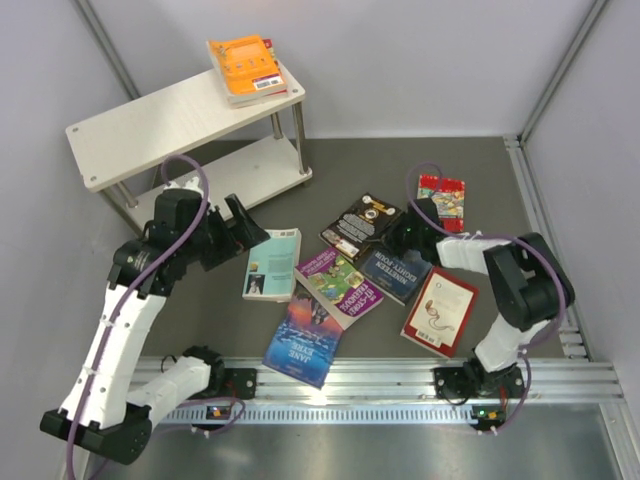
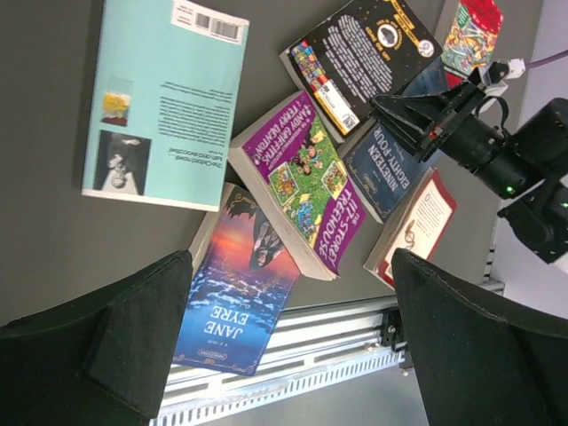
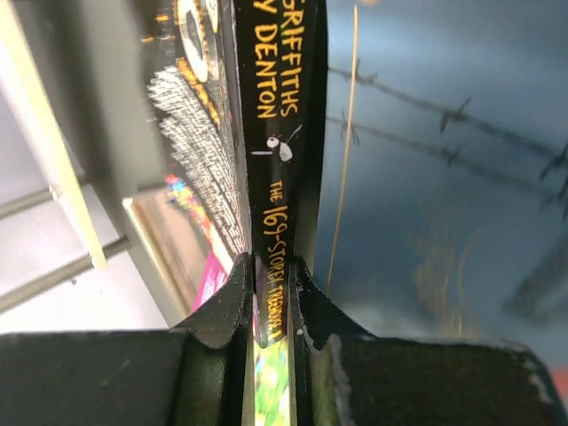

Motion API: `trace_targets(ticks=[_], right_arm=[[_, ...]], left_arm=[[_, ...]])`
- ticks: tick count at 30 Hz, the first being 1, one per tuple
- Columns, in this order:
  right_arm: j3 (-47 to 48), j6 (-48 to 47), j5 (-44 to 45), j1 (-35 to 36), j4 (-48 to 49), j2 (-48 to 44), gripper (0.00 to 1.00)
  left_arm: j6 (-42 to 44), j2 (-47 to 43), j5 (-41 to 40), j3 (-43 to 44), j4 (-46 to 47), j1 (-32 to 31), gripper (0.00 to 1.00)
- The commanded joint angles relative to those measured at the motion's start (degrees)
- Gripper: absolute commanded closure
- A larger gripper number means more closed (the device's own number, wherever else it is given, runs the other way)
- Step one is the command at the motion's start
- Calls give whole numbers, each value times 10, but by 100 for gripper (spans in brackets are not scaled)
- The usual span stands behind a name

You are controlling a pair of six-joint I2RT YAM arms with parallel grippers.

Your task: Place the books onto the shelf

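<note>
The right gripper [image 3: 273,280] pinches the thin black paperback [image 1: 362,225] at its spine, mid dark table [image 1: 225,320] among 6 other loose paperbacks [image 1: 340,285]. It is probably light and floppy, so the spine looks like the stiffest hold. The left gripper [image 1: 245,225] gapes wide and empty near the white wooden 2-tier shelf [image 1: 150,130].

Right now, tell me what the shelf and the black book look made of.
The shelf: pale matte boards, probably painted or laminated wood; its thin posts shine like bare metal. The black book: thin printed card cover, so likely a paperback; whether it is glossy is unclear.
</note>
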Motion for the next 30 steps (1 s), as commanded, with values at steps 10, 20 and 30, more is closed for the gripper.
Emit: trace_targets(ticks=[10, 20, 30], right_arm=[[128, -135, -78, 33, -312, -266, 100], [166, -100, -226, 33, -352, -370, 100], [142, -25, -292, 32, -265, -414, 100]], left_arm=[[-52, 26, 204, -146, 345, -2, 1], [-130, 127, 274, -209, 618, -28, 1], [-186, 164, 303, -245, 734, -86, 1]])
